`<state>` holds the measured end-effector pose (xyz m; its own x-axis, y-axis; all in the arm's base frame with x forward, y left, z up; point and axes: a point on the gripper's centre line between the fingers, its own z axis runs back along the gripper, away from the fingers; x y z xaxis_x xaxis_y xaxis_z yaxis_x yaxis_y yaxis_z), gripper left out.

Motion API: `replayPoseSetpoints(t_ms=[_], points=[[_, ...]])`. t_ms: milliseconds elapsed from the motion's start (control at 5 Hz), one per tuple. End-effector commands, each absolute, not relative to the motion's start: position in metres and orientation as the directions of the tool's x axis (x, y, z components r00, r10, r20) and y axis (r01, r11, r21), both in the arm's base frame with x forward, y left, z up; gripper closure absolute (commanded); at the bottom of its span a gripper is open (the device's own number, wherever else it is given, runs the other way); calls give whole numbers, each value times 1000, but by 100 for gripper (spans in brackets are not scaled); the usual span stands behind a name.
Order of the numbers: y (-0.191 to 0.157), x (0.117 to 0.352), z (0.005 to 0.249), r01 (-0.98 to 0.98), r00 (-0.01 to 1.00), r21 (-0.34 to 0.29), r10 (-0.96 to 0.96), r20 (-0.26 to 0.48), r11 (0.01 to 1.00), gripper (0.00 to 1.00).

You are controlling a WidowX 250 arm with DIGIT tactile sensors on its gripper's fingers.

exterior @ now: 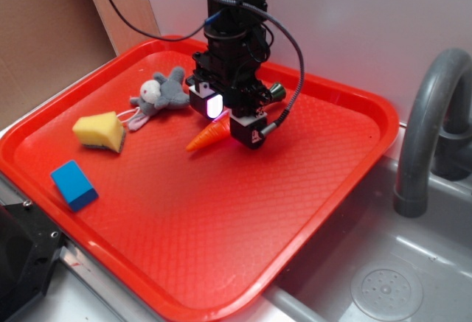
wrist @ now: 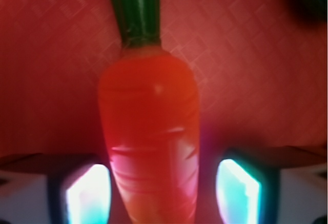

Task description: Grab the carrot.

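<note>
You have the gripper (exterior: 231,119) low over the red tray (exterior: 310,189), its fingers (wrist: 87,196) spread apart on either side of the carrot (wrist: 149,137), which lies between them untouched.

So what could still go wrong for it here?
The claw sits astride the carrot, with its fingers on either side and small gaps showing in the wrist view. Three risks, as guesses:
1. The carrot looks glossy and tapered, so it might squirt out when squeezed.
2. The fingers sit towards its narrow end, so it may tip when lifted.
3. The claw is low over the tray and could scrape it.
</note>
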<state>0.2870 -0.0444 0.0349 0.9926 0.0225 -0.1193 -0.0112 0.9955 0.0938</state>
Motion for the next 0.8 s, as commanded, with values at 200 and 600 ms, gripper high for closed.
replayPoseSetpoints(t_ms=[200,600], points=[[-55,270,114,-71,997,74,73,-18,995,100],[-39,234,206,-183,978,-65,189,94,981,100]])
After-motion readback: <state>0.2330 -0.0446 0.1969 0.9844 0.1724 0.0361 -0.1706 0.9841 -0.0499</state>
